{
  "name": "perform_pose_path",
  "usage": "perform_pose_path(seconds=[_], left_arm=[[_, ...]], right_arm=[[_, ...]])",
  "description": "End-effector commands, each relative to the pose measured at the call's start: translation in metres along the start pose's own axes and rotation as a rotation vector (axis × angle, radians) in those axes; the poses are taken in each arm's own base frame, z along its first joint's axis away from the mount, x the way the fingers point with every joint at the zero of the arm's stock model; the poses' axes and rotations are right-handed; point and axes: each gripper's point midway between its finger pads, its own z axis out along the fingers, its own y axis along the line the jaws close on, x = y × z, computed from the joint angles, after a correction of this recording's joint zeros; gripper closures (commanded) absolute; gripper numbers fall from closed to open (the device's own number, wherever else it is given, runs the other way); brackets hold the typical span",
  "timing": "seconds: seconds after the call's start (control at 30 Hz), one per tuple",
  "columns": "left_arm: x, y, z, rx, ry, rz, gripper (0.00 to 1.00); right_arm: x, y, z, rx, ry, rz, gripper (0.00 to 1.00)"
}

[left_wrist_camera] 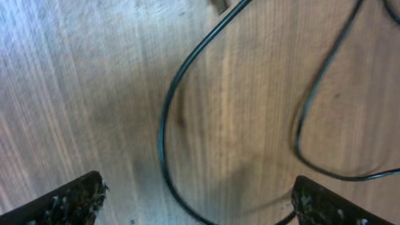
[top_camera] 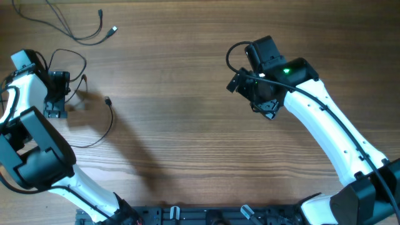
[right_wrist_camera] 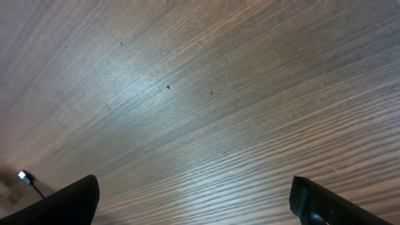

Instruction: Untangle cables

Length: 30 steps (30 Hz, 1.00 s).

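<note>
At the left of the wooden table (top_camera: 187,144), left gripper (top_camera: 55,106) hangs jaws parted over a looped black cable (left_wrist_camera: 165,125), second cable (top_camera: 81,28) lies near the far-left corner, right gripper (right_wrist_camera: 195,203) spread wide, holding nothing.

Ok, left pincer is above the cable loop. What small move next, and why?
Probably lower the left pincer straight down and close on the cable strand that runs between its open jaws; it lies on the table, not yet gripped. The right pincer is open over wood, away from that strand.
</note>
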Motion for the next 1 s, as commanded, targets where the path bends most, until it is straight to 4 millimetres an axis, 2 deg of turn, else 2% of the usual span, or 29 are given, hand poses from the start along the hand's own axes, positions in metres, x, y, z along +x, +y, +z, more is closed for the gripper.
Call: perform_pose_path(seconds=[0.0,0.1,0.13,0.2,0.33,0.43,0.53,0.63,0.7,0.8,0.83,0.97], left_arm=[[0.008,0.014,0.024,-0.068,0.023,-0.021,0.06],[0.010,0.019,0.038,-0.091,0.028,-0.018,0.21],[0.009,0.021,0.041,-0.100,0.025,-0.015,0.35],[0.007,0.021,0.040,-0.101,0.017,-0.015,0.57],[0.006,0.021,0.027,-0.098,0.016,-0.013,0.96],[0.002,0.016,0.006,-0.071,-0.001,-0.016,0.96],[-0.003,0.010,-0.030,-0.020,-0.031,-0.018,0.96],[-0.003,0.012,-0.062,0.000,-0.043,-0.020,0.96],[0.002,0.021,-0.073,-0.023,-0.030,-0.019,0.96],[0.015,0.044,-0.080,-0.108,0.020,-0.018,0.96],[0.023,0.057,-0.082,-0.161,0.050,-0.035,0.96],[0.040,0.088,-0.090,-0.300,0.103,-0.156,0.96]], right_arm=[[0.000,0.005,0.004,-0.002,0.007,-0.016,0.00],[0.001,0.004,0.004,-0.001,0.013,-0.016,0.00],[0.001,0.005,0.004,-0.003,0.016,-0.016,0.00],[0.002,0.005,0.004,-0.004,0.019,-0.016,0.00],[0.002,0.005,0.004,-0.005,0.018,-0.017,0.00],[0.002,0.005,0.004,-0.005,0.021,-0.016,0.00],[0.004,0.004,0.004,-0.005,0.032,-0.016,0.00],[0.004,0.004,0.004,-0.005,0.032,-0.016,0.00],[0.005,0.005,0.004,-0.007,0.034,-0.016,0.00],[0.006,0.005,0.004,-0.008,0.039,-0.016,0.00],[0.006,0.005,0.004,-0.008,0.039,-0.017,0.00],[0.006,0.004,0.004,-0.005,0.041,-0.016,0.00]])
